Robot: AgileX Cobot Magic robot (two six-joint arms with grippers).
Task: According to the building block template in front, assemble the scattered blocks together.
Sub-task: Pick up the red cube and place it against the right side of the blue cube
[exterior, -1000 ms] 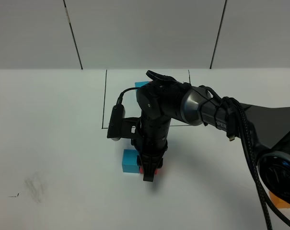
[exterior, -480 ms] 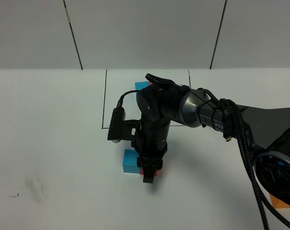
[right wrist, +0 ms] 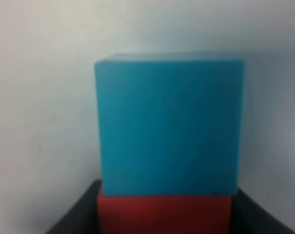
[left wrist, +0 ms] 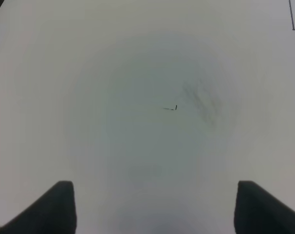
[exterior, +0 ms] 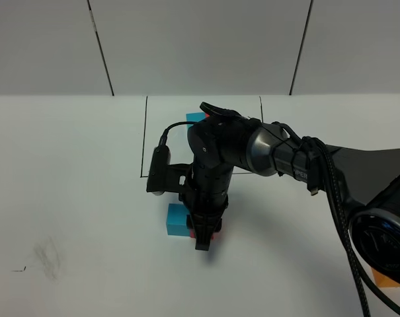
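Note:
My right gripper reaches across the middle and points straight down, shut on the red block, which the fingers mostly hide. This red block touches one side of the blue block, and both rest on the table. From above, the blue block lies just left of the gripper. An orange block shows partly at the lower right, behind the arm's base. The building block template sits inside a black drawn frame; the arm covers all but its blue cube. My left gripper is open over bare table.
The white table carries a faint grey smudge and a small black mark at the front left. The right arm's dark links and cable stretch over the right half. A panelled wall stands behind.
The right gripper, holding the red block, has edged slightly to the left. The blue block has shifted a little left with it. The left gripper has not changed.

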